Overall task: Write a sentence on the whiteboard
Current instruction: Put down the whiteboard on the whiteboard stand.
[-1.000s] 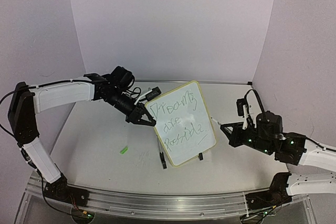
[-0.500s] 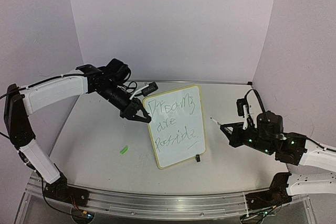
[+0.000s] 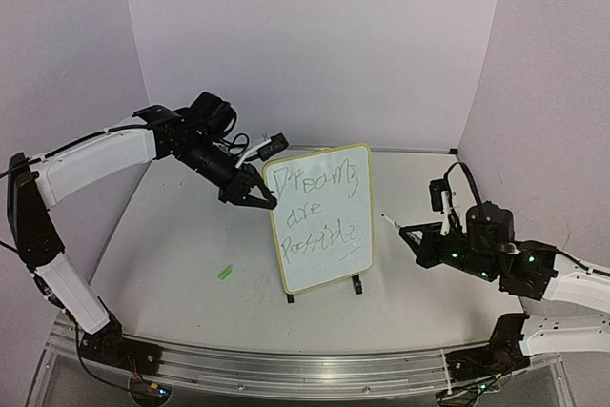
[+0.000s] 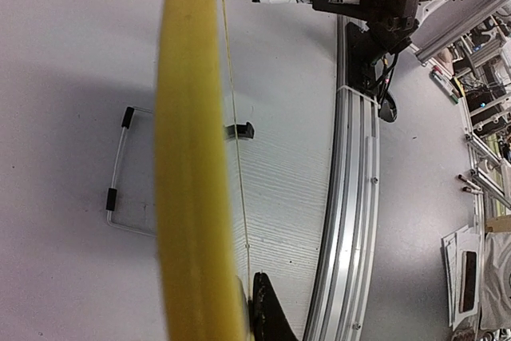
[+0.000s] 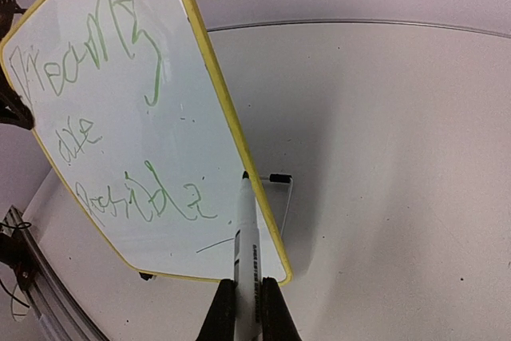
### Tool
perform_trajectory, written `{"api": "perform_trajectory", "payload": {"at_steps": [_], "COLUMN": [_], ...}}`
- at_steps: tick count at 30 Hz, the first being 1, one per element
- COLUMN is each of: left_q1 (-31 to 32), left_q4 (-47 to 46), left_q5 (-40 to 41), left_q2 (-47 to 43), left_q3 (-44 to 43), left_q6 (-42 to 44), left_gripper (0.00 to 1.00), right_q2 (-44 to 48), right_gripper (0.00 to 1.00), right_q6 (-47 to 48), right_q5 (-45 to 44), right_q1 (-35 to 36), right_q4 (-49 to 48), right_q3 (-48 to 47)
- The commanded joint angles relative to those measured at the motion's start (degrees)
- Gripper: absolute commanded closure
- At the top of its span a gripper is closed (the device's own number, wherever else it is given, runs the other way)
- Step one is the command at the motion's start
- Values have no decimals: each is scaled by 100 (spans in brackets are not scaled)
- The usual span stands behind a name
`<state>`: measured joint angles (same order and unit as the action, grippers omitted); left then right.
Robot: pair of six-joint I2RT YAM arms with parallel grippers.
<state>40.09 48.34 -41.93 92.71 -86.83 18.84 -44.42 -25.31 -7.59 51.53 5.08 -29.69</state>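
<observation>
On the tabletop (image 3: 181, 245), pinches the whiteboard (image 3: 329, 235) upright in the closed left claw (image 3: 255, 197) to show the sentence (image 3: 317, 207), clamps the marker (image 5: 245, 245) clear in the right claw (image 5: 246, 309).

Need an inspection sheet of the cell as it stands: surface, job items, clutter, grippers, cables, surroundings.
Surface: pale grey table, faint scuffs in front of the board.
Job's things: whiteboard upright, clip feet down; green sentence in three lines; marker uncapped, tip clear of the board.
Clutter: small green piece left of the board; wire stand on the board's far side.
Grippers: left gripper shut on the whiteboard's upper left edge; right gripper shut on the marker.
Cables: black loops at the left wrist and right wrist.
Surroundings: lilac walls; aluminium rail at the near edge; shelved gear beyond it.
</observation>
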Motion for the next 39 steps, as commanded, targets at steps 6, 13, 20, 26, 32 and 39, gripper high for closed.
{"api": "perform_trajectory", "payload": {"at_steps": [6,13,20,26,32,39], "left_q1": [-67,-239,-353,-535,-561,-665], "left_q4": [325,734,977,1029,801,319], "left_q5": [-254,-371,-511,-694,-804,-835], "left_q2": [221,377,513,620,618,320], "left_q3": [-1084,-1292,-1348,-1318,-1093,-559], "left_q6": [536,678,801,891,885,751], "left_gripper": [100,100,100,100,100,100], "right_q2": [38,91,133,132,140,146], "right_gripper": [100,100,100,100,100,100], "right_q6": [-103,-158,-202,-220,-220,-245], "right_q5": [37,3,-23,-36,-49,-68], "right_q1": [24,50,66,85,102,120], "right_q4": [-58,-51,-46,-42,-42,-42], "right_q3": [-153,-101,-71,-68,-59,-33]}}
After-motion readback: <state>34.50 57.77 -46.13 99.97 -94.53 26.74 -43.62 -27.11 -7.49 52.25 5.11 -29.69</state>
